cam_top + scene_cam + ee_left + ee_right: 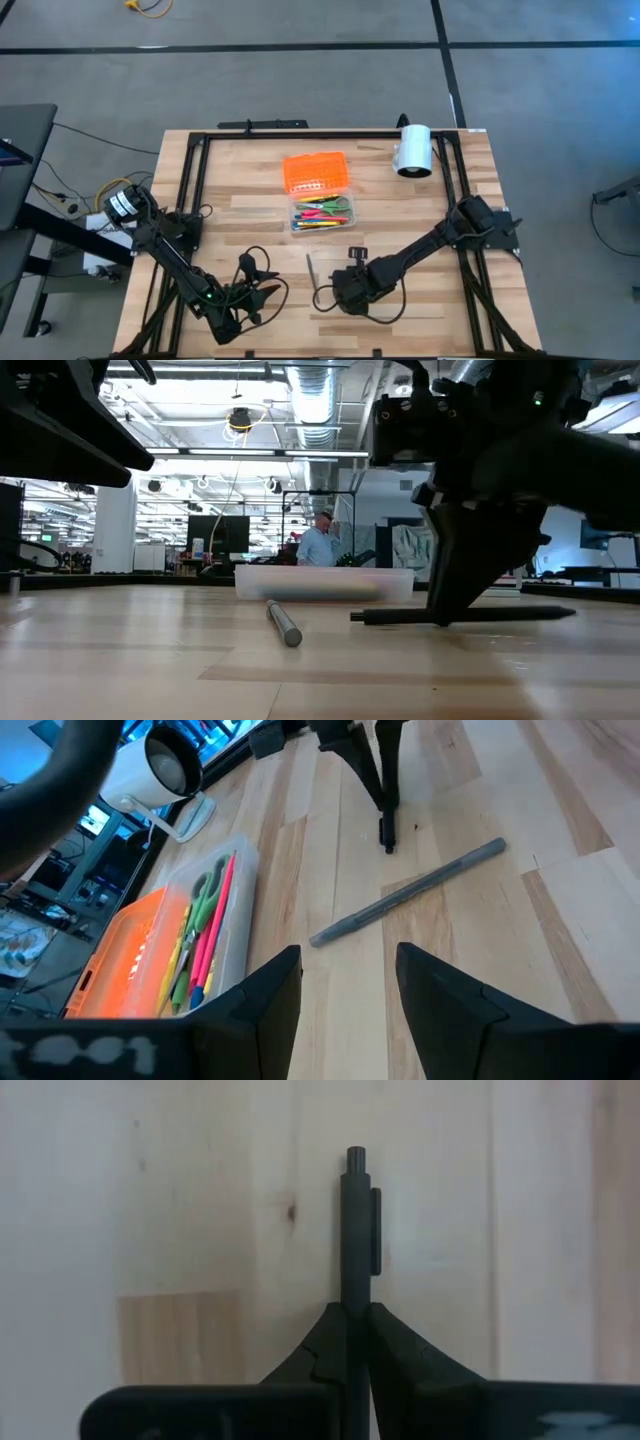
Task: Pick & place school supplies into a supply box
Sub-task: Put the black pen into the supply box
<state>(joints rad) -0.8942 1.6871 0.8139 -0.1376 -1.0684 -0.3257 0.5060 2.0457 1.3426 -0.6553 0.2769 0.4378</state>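
A black pen (356,1220) lies level on the wooden table (420,300), and my right gripper (355,1310) is shut on it; it also shows in the low view (500,615). A grey pen (310,268) lies loose on the table between my grippers. My left gripper (345,1010) is open and empty above the table's near left part (252,285). The clear supply box (322,214) holds several coloured pens and green-handled scissors (205,890). Its orange lid (316,172) lies just beyond it. My right gripper pinches the black pen's barrel (356,1295) between its two fingertips, below the clip and click-button end (357,1155). The fingers (455,575) come from above, pointing down, and lie across the pen. The pen sits level at the table top; whether it is lifted, I cannot tell.
A white cylinder (412,150) stands at the table's far right. A black frame (195,150) runs along the table's edges. Bare wood lies between the box and the near edge. A person (320,545) shows in the room beyond the table.
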